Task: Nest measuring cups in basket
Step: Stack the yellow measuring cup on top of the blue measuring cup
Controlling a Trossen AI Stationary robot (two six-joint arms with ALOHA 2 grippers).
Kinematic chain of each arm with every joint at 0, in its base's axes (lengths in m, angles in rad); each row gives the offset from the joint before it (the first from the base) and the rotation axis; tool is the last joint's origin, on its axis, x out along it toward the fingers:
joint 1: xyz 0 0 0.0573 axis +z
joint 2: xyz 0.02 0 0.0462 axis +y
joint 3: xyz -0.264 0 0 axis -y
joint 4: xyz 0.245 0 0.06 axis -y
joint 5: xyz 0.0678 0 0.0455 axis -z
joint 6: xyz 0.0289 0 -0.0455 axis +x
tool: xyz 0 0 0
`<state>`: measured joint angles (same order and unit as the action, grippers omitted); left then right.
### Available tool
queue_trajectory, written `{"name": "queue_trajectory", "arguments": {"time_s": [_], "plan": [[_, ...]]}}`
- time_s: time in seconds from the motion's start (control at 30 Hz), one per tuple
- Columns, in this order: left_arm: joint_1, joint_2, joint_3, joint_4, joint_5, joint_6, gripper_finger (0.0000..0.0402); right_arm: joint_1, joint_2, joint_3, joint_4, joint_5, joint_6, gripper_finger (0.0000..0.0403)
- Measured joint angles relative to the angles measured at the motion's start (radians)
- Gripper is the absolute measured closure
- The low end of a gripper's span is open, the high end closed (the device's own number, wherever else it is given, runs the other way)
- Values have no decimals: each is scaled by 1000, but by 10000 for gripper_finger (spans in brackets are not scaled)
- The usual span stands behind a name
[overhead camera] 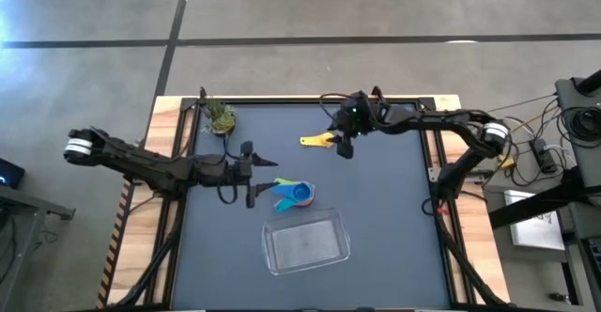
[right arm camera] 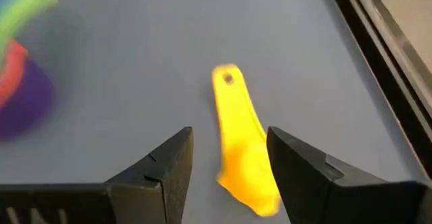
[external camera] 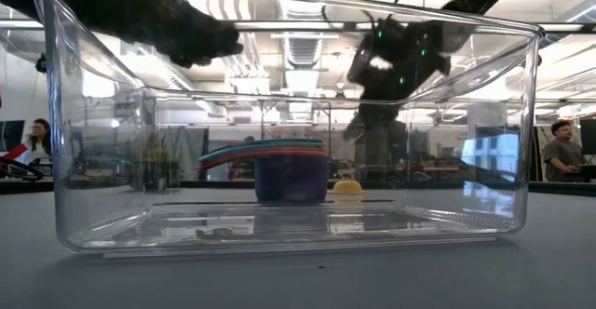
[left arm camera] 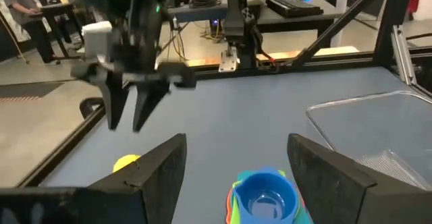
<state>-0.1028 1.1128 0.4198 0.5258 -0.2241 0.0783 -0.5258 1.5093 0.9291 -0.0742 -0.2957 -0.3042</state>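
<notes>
Right gripper [right arm camera: 226,166] open, fingers well above yellow cup [right arm camera: 239,150] lying on mat, not gripped. Left gripper [left arm camera: 236,163] open well above the level of nested stack [left arm camera: 263,197].

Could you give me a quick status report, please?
Left gripper open well above the level of nested cups. Right gripper open over yellow cup. Basket empty.

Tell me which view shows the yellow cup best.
The right wrist view: the yellow cup lies below the right gripper's open fingers. High view shows it small; low and left wrist views show only part.
</notes>
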Motion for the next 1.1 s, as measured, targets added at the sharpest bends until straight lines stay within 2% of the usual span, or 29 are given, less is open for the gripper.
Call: {"name": "queue_trajectory", "arguments": {"time_s": [0.23,0.33,0.57,0.7,1.1], "plan": [[0,28,8,-4,-1,6,162,-37,137,0,15,0,-201,221],[0,53,10,-3,-1,7,162,-45,186,0,54,-1,-185,203],[2,108,38,-4,-1,8,162,-76,256,2,179,-10,-121,124],[2,142,60,-4,-1,11,162,-83,281,3,212,-6,-118,93],[10,186,77,-8,-1,18,162,-96,234,0,264,15,-92,83]]}}
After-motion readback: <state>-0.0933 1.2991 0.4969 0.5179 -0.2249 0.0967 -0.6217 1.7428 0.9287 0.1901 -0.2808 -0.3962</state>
